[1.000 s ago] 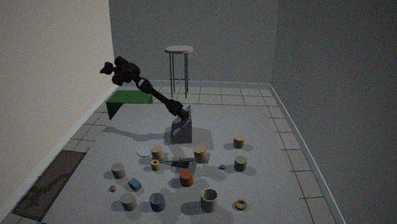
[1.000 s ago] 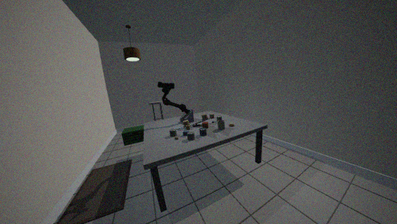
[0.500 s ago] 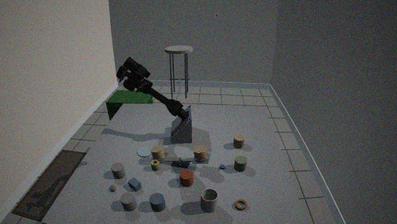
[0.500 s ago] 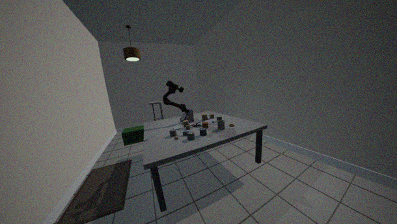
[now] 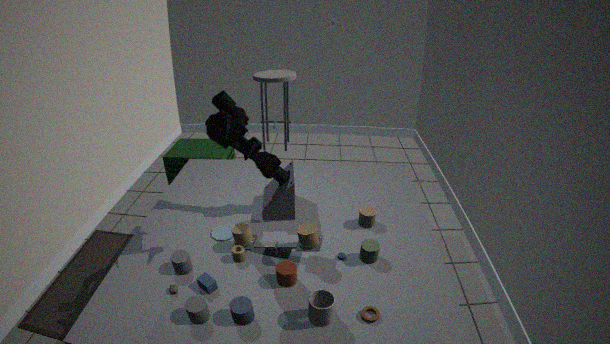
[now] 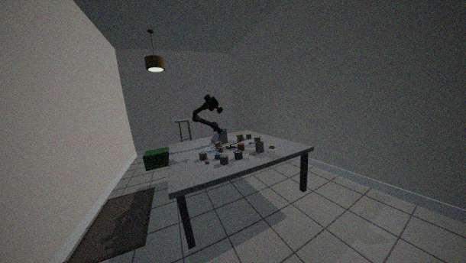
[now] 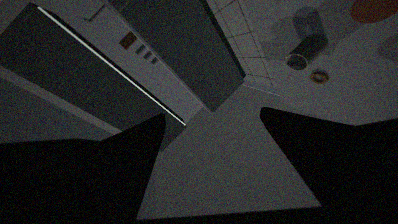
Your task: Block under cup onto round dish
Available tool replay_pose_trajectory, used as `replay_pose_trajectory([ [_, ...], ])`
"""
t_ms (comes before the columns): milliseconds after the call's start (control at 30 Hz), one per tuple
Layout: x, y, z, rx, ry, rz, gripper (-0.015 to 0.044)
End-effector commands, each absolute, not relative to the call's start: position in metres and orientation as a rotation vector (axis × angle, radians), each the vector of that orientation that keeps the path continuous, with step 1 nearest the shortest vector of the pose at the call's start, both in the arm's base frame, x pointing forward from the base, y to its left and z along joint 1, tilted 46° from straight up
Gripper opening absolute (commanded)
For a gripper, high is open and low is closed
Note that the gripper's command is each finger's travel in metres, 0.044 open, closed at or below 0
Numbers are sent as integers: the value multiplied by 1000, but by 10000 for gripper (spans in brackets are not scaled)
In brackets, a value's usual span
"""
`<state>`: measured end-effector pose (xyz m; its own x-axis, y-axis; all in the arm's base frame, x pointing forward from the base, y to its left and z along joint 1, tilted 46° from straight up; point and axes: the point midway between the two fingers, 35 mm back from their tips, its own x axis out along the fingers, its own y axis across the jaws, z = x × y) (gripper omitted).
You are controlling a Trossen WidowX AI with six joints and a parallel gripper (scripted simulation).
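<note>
Two identical tan cups stand on the ends of a small balance point(image 5: 277, 243): the left cup point(image 5: 243, 233) and the right cup point(image 5: 308, 235). The block is hidden, and I cannot tell which way the beam tilts. The pale round dish point(image 5: 222, 233) lies on the table just left of the left cup. My gripper point(image 5: 235, 125) point(image 6: 219, 110) point(image 7: 213, 115) is open and empty. It is held high above the back of the table, well behind and above the cups. The wrist view shows part of the table with the grey open cup, the ring and an orange object, and the floor and wall beyond.
Other objects stand in front of the balance: a yellow cylinder point(image 5: 238, 253), an orange cylinder point(image 5: 286, 273), a grey open cup point(image 5: 321, 307) point(image 7: 300, 60), a ring point(image 5: 370, 314) point(image 7: 319, 74), a blue cube point(image 5: 207, 283) and a green cylinder point(image 5: 369, 251). A green box point(image 5: 197, 150) and a stool point(image 5: 274, 76) stand behind.
</note>
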<state>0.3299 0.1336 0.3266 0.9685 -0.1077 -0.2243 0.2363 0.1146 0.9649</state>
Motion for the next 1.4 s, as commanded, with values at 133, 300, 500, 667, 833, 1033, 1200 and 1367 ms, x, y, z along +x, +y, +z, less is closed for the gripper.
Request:
replay_pose_trajectory([
  [133, 324, 145, 270, 1221, 227, -357, 440],
  [300, 315, 148, 238, 1077, 297, -409, 440],
  [500, 302, 149, 202, 896, 373, -460, 440],
  [667, 289, 148, 176, 740, 428, -494, 440],
  [833, 276, 143, 153, 579, 477, -521, 440],
  [1033, 259, 136, 130, 380, 527, -543, 440],
  [1200, 245, 128, 114, 212, 561, -555, 440],
  [1367, 232, 119, 102, 40, 588, -561, 440],
])
